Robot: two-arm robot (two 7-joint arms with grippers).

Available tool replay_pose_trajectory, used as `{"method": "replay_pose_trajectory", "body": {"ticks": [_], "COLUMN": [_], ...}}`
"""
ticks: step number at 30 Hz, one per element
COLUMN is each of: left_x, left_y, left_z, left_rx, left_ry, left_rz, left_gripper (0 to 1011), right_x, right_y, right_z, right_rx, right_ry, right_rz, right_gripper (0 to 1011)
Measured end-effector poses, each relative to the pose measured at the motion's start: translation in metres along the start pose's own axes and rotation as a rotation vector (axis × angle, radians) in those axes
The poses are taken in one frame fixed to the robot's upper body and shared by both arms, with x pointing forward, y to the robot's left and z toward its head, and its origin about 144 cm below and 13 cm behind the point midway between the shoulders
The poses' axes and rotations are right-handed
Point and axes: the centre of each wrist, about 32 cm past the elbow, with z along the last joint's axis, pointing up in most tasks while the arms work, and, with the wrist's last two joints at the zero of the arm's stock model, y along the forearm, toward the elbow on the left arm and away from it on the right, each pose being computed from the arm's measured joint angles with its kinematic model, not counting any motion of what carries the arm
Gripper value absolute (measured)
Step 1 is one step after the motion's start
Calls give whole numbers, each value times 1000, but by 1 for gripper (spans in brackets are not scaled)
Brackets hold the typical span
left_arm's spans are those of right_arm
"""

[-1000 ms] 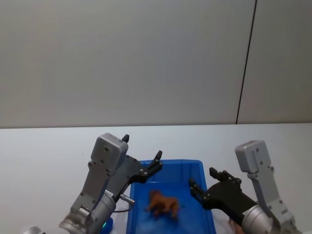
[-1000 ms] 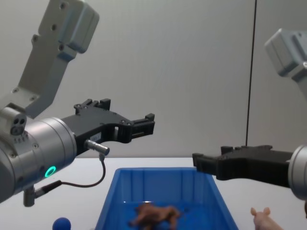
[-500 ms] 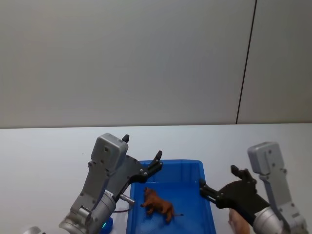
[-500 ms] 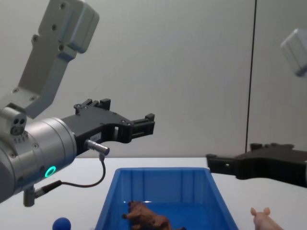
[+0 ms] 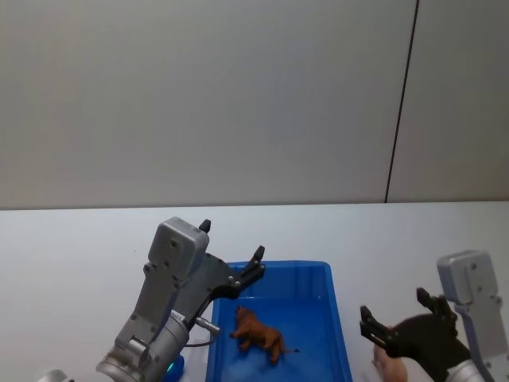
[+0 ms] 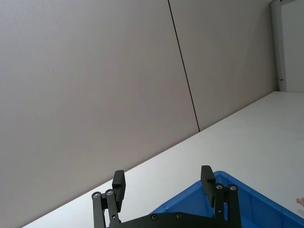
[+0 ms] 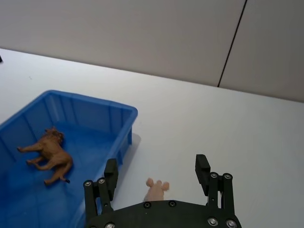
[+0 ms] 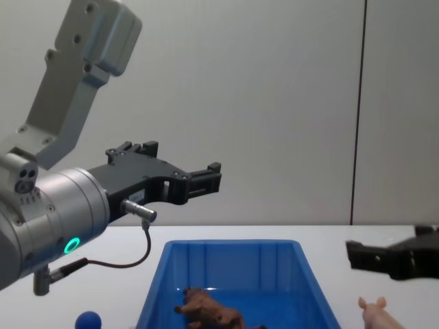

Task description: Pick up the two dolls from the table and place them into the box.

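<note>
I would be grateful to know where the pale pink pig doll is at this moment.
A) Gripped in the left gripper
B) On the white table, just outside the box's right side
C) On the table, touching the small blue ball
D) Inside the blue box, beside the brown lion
B: the pig doll lies on the table outside the box, under the open right gripper, while the brown lion lies inside the box.

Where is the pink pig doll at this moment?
In the chest view, the pink pig doll is on the table on the right, just outside the box, below the right gripper.
</note>
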Motion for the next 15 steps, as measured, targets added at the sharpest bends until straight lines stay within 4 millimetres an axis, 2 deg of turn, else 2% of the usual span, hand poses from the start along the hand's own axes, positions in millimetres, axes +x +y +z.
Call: {"method": "replay_pose_trajectory", "body": {"ticks": [15], "left_x": [0], "left_y": [0], "left_z": [0], "left_rx": [0], "left_ry": [0], "left_rz": [0], "left_gripper": [1002], "right_x": [-1], "right_y": [-5], "right_z": [-29], "right_rx": [-80], "right_ry": [7], "right_rz": [-28], "right_gripper": [1001]}}
